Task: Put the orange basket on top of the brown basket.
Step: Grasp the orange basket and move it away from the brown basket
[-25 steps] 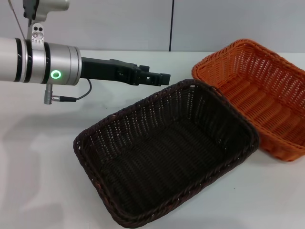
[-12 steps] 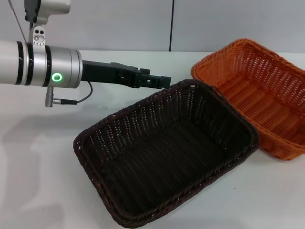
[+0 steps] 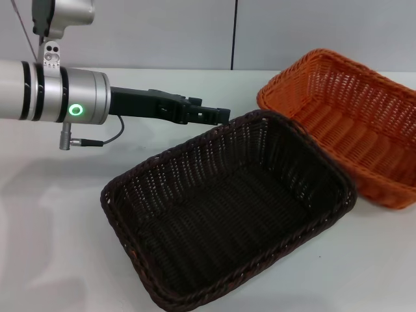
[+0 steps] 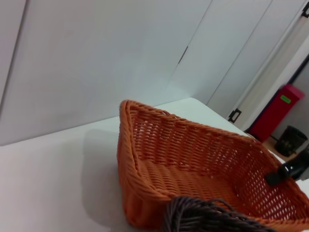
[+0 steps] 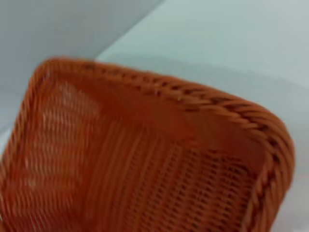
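The orange basket is at the right of the white table, its near side behind the brown basket, which stands at the centre. My left gripper hovers just beyond the brown basket's far left rim, pointing towards the orange basket, holding nothing. The left wrist view shows the orange basket, the brown rim in front of it, and a black part of my right gripper at the orange basket's far rim. The right wrist view is filled by the orange basket's inside.
The white table is bare to the left of the brown basket. A grey wall runs behind it. A red bin and a dark bin stand on the floor beyond the table.
The orange basket has turned and shifted a little to the left, towards the brown basket. My left gripper has moved slightly lower and left.
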Controlling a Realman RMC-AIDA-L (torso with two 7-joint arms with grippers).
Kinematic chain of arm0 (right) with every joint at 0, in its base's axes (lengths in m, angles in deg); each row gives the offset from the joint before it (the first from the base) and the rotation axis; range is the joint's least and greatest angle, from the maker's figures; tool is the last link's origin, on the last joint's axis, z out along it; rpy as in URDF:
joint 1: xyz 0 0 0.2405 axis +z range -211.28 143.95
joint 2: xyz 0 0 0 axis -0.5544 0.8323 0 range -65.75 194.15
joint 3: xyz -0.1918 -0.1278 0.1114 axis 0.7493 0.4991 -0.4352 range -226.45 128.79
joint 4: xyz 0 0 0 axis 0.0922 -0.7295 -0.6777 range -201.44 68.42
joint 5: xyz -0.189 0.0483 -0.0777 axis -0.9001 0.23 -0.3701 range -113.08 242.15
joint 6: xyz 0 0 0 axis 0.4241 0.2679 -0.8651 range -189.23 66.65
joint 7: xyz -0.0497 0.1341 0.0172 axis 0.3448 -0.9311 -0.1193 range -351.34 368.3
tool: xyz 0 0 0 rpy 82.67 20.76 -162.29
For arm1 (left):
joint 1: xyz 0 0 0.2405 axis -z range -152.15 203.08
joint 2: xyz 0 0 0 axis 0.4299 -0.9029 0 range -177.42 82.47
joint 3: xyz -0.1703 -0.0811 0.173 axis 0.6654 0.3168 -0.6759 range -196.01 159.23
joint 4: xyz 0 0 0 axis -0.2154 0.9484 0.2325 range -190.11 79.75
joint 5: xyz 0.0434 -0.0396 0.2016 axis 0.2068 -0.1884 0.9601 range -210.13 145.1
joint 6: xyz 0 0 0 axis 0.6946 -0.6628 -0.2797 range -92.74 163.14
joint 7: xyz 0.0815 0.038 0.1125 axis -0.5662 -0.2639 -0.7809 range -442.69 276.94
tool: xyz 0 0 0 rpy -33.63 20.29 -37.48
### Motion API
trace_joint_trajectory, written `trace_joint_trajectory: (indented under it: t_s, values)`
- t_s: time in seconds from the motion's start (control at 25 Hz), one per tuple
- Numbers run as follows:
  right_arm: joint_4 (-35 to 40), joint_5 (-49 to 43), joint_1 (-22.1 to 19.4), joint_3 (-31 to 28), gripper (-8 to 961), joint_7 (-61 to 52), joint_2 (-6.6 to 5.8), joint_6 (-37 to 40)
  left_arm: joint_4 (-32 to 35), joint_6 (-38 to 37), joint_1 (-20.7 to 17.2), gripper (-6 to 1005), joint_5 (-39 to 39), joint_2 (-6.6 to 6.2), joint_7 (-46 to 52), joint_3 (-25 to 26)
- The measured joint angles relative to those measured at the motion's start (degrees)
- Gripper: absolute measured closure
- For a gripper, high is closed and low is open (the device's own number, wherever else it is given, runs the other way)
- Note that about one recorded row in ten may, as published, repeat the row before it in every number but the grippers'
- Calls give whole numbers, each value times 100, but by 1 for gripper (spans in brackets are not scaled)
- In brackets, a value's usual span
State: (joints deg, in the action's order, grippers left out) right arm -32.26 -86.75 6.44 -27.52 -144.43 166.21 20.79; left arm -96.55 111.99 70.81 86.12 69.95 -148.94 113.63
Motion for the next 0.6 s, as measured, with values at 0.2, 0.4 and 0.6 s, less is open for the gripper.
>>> trace_joint_trajectory:
  t_s: [0.2,0.4,0.6]
  values:
    - [8,287,-165,-16,593,63,2,-342,0,-31,-20,132,4,-14,-8,0]
    - [12,328,-204,-32,628,85,6,-528,-1,-93,-26,132,20,-17,-25,0]
    - [17,535,-284,-3,671,100,43,-739,-3,-119,-29,132,20,-20,-31,25]
